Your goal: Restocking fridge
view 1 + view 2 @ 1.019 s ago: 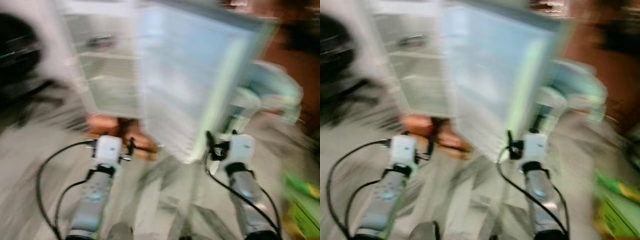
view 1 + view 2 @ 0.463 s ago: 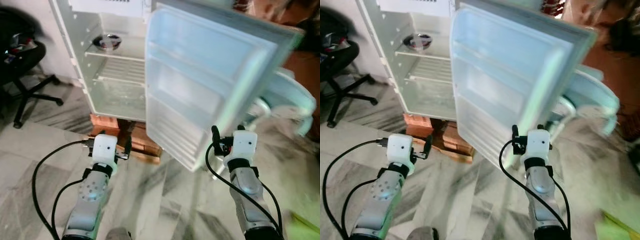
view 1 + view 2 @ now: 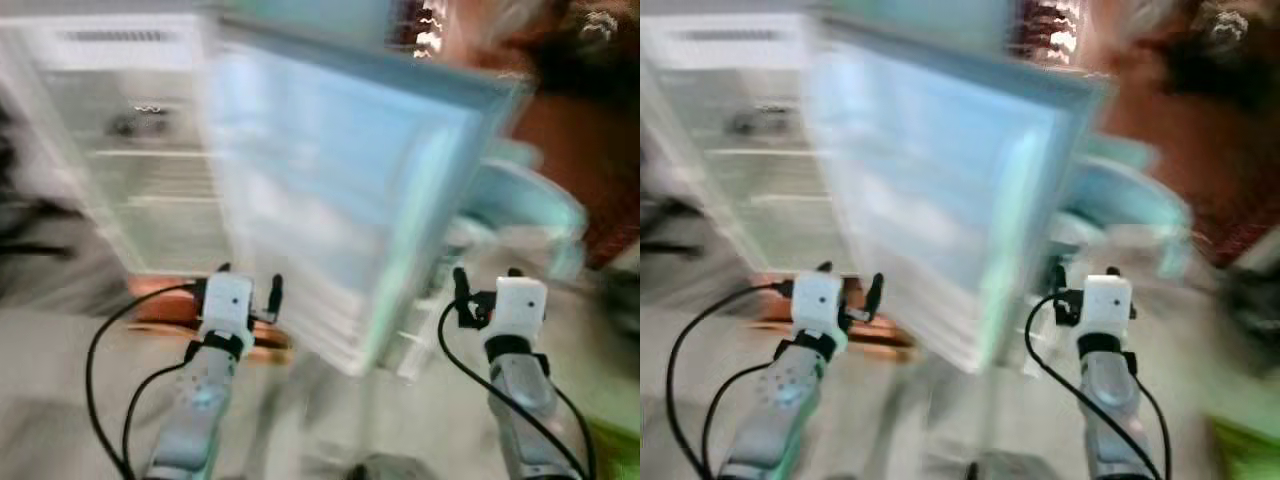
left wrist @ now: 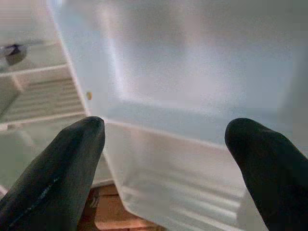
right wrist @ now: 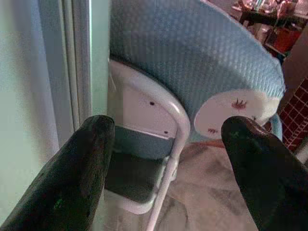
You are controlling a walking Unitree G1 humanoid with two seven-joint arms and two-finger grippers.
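A small white fridge [image 3: 130, 190] stands open ahead on the left, blurred by camera motion. Its door [image 3: 340, 200] is swung wide toward me, with its inner shelves facing me. A dark bowl [image 4: 13, 52] sits on an upper wire shelf inside. My left gripper [image 3: 250, 282] is open and holds nothing, low in front of the door's lower edge; the left wrist view shows its fingers [image 4: 62, 163] pointing at the door's inner side. My right gripper [image 3: 487, 276] is open and holds nothing, just right of the door's outer edge [image 5: 77, 72].
A light blue padded chair [image 5: 192, 62] with a white frame stands right behind the open door. The fridge rests on stacked reddish blocks [image 3: 160, 300]. The floor is grey marble. Something green [image 3: 612, 440] lies at the lower right.
The whole picture has shifted left and blurred, so the camera has moved. Both arms stay raised in front of me with fingers open.
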